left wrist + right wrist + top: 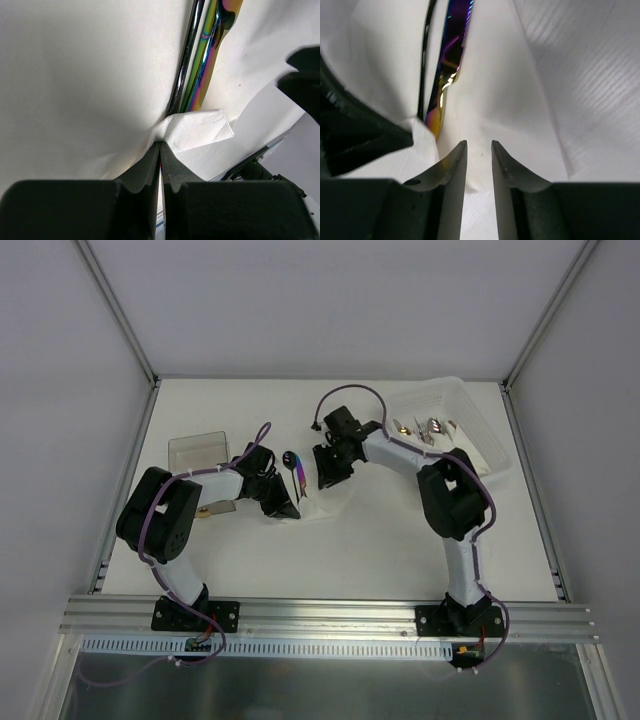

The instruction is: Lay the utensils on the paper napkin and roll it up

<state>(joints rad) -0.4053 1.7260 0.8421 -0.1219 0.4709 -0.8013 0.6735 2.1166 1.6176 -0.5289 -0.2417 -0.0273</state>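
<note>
The napkin [200,132] is spread at the middle of the table [400,550], with the spoon [184,65] and the iridescent piece [207,55] laid side by side on it. A folded corner is pinched by the left gripper [160,150], fingers together. The right gripper [479,150] is held over the paper, fingers slightly apart.

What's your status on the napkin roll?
Left gripper shut on paper napkin corner. Right gripper open over the napkin. Both utensils side by side on it. Nothing blocking.
</note>
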